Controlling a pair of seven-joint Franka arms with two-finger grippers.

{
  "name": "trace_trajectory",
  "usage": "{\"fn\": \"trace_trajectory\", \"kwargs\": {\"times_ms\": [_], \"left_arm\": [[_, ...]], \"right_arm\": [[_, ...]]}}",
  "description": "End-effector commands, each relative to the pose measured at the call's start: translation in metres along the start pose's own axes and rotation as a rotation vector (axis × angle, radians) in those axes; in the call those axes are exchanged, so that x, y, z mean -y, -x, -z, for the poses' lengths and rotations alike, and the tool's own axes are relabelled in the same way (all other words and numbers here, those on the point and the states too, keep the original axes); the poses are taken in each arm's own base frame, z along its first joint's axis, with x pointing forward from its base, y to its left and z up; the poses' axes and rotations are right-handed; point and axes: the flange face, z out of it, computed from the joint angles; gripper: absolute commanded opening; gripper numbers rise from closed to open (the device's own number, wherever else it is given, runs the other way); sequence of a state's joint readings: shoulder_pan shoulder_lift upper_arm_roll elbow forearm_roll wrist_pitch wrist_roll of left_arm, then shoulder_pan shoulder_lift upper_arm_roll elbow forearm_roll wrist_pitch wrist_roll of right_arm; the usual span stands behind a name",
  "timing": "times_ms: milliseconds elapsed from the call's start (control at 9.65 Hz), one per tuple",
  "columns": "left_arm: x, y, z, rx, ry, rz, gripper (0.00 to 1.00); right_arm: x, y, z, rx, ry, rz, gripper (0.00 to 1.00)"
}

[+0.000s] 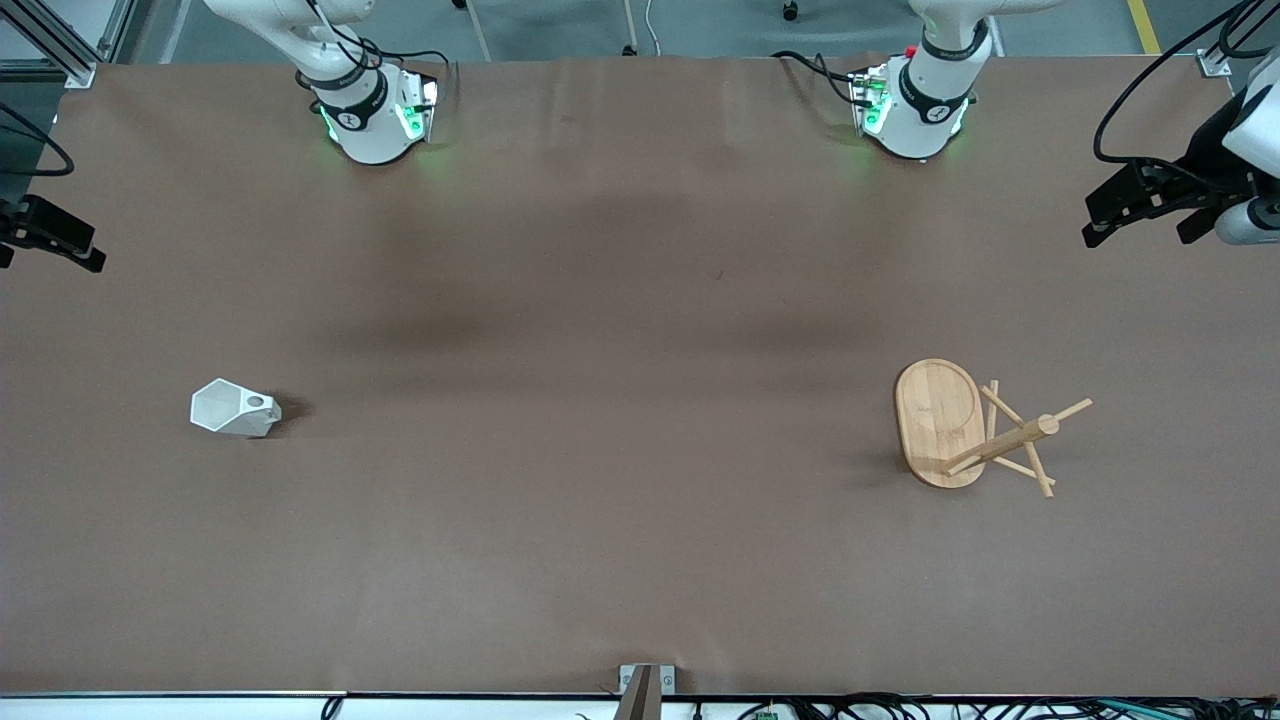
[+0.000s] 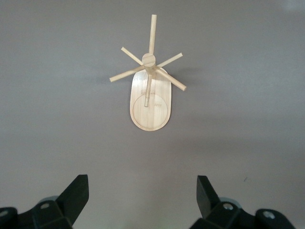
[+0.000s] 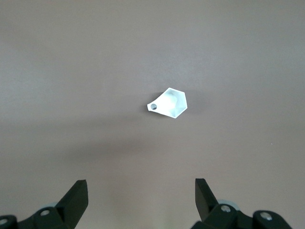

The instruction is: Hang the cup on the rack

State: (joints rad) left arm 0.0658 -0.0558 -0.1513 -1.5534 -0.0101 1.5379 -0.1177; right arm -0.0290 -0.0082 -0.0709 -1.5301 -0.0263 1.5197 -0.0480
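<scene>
The white faceted cup [image 1: 235, 408] lies on the brown table toward the right arm's end, with its handle hole facing up; it also shows in the right wrist view [image 3: 169, 103]. The bamboo rack [image 1: 940, 422] stands upright toward the left arm's end, its pegs spreading from the post; it also shows in the left wrist view [image 2: 149, 100]. My left gripper [image 1: 1135, 235] [image 2: 143, 187] hangs open and empty high over its end of the table, apart from the rack. My right gripper [image 1: 45, 242] [image 3: 141, 188] hangs open and empty high over its end, apart from the cup.
The brown table cover [image 1: 620, 400] spans most of the front view. The two arm bases [image 1: 375, 115] [image 1: 915, 110] stand along the edge farthest from the front camera. A small metal bracket [image 1: 645, 685] sits at the nearest edge.
</scene>
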Motion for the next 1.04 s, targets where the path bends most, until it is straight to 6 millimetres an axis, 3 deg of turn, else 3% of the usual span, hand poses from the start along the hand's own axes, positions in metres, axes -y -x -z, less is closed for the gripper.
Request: {"fn": "trace_trajectory", "kwargs": {"times_ms": [0, 415, 622, 933], "left_arm": [[0.0, -0.005, -0.013, 0.027, -0.017, 0.007, 1.0], [0.004, -0.01, -0.017, 0.027, -0.009, 0.005, 1.0], [0.006, -0.011, -0.018, 0.026, -0.005, 0.008, 1.0], [0.005, -0.015, -0.021, 0.017, -0.009, 0.008, 1.0]], "right_arm": [[0.001, 0.004, 0.002, -0.007, 0.002, 0.01, 0.99], [0.007, 0.003, 0.001, -0.007, -0.001, 0.023, 0.99], [-0.005, -0.004, 0.0, -0.044, -0.01, 0.019, 0.99], [-0.055, -0.038, -0.071, -0.019, -0.055, 0.035, 0.98]]}}
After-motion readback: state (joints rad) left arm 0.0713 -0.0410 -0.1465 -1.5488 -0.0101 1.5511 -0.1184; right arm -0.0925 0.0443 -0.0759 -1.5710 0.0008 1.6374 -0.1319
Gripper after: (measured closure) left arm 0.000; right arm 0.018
